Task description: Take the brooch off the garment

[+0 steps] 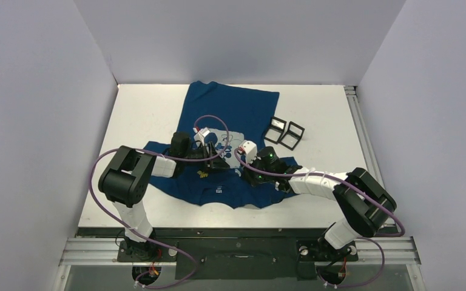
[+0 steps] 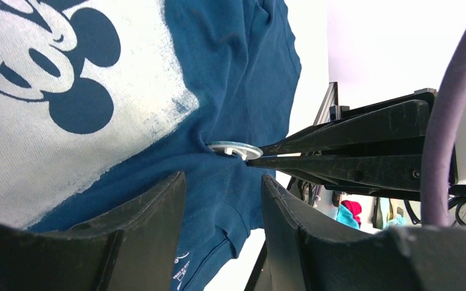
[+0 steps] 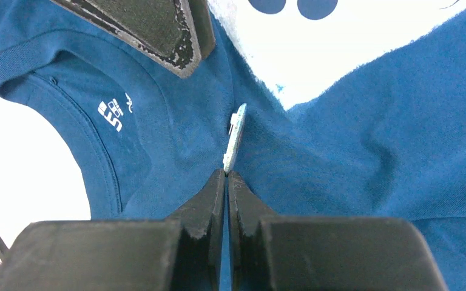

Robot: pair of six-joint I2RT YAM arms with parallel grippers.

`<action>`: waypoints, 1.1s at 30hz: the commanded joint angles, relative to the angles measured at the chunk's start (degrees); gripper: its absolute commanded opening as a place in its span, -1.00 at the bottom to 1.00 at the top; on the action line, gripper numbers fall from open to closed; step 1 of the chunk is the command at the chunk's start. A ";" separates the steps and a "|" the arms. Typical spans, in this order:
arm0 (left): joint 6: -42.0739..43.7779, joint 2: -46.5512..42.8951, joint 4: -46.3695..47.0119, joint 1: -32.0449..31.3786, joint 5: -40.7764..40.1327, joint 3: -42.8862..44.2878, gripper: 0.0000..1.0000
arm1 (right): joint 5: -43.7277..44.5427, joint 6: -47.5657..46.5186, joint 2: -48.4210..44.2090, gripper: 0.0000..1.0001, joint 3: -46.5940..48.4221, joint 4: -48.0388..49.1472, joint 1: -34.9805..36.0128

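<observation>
The dark blue T-shirt [image 1: 236, 103] lies flat on the white table, its pale mouse print [image 2: 30, 121] on the chest. The brooch [image 3: 235, 136] is a small pale disc seen edge-on, standing up from the fabric just below the print; it also shows in the left wrist view [image 2: 235, 148]. My right gripper [image 3: 226, 174] is shut on the brooch's lower edge, and the fabric puckers up around it. My left gripper [image 2: 223, 188] is open, its two fingers straddling the shirt fabric right beside the brooch. In the top view both grippers [image 1: 218, 159] [image 1: 243, 171] meet at the chest and the brooch shows as a small pale spot.
Two small black square frames [image 1: 284, 131] lie on the table just right of the shirt. A small yellow object [image 1: 203, 174] lies on the shirt near the collar. Pale walls enclose the table on three sides.
</observation>
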 commanded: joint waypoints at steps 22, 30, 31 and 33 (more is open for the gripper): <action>-21.88 16.14 47.70 0.41 3.55 -4.10 0.13 | -4.35 5.91 3.44 -1.00 -4.55 20.15 -2.83; -24.30 17.56 49.75 -1.52 2.60 -3.96 0.25 | -5.31 7.10 3.66 -1.00 -5.69 23.55 -2.98; -23.99 17.49 49.07 -2.02 2.37 -3.79 0.26 | -5.06 7.15 3.65 -1.00 -5.77 23.80 -2.98; -23.24 17.16 47.21 -2.57 1.94 -3.60 0.27 | -4.20 6.97 3.59 -1.00 -6.02 24.89 -2.98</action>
